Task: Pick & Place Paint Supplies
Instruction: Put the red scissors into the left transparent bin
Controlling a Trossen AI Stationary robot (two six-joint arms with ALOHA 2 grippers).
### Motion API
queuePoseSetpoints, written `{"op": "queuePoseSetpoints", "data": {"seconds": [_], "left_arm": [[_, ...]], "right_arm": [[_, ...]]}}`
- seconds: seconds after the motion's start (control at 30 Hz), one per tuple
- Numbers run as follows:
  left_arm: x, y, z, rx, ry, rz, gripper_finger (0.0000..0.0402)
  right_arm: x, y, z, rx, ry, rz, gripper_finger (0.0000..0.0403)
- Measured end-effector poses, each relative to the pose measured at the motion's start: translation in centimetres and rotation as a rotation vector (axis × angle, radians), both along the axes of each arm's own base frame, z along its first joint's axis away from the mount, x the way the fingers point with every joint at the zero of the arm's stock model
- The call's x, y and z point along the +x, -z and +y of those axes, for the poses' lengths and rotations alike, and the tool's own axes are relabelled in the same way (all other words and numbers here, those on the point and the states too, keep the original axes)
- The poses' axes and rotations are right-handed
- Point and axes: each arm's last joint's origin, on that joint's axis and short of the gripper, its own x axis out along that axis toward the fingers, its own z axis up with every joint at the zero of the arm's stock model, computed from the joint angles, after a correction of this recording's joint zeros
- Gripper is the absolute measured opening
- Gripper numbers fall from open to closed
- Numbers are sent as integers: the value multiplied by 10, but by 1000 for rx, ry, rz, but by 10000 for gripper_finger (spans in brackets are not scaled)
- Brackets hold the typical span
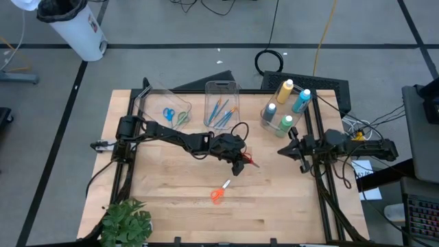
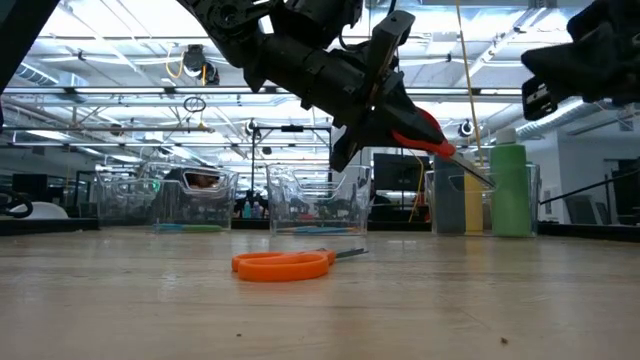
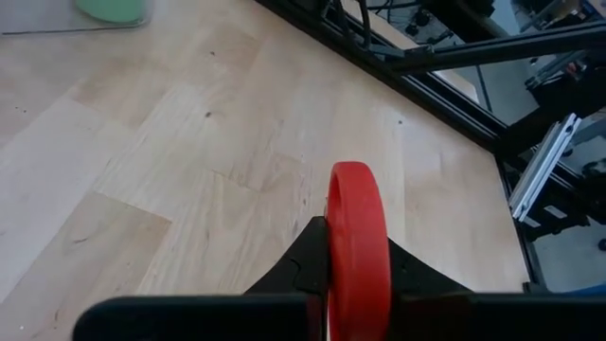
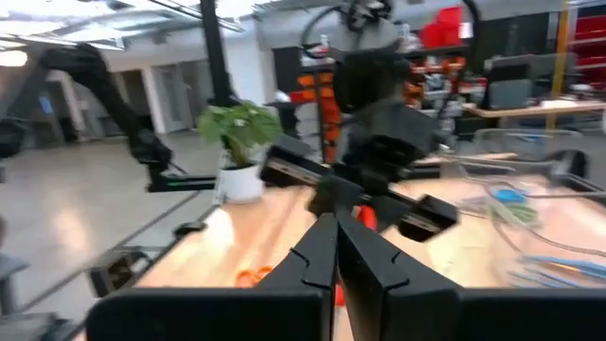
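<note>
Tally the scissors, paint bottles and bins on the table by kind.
Scissors: 4 (red, orange, blue, green)
Bottles: 4 (yellow, blue, grey-blue, green)
Bins: 3 ()
Total: 11

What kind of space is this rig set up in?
Probably an open-plan robotics lab or workshop. The low view shows exposed ceiling trusses with strip lighting, cables trail over the grey floor, and the wooden table sits in a black metal frame that carries two robot arms.
</note>
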Motion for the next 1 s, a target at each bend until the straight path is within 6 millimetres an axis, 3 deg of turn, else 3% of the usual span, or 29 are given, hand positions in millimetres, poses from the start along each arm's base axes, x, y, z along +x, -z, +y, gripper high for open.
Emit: {"op": "queuePoseSetpoints", "data": {"seconds": [0.2,0.43,0.7,1.0], "left_arm": [[-3,-16,-5,13,29,-54,23],[-7,-44,-33,75,190,-225,23],[-11,-59,-65,112,534,-446,23],[-22,-70,-91,-3,951,-602,23]], "right_arm": [[0,2,-1,-7,20,21,1],[1,5,-3,-2,94,51,1],[1,5,-3,1,97,57,1],[1,6,-3,1,98,59,1]]}}
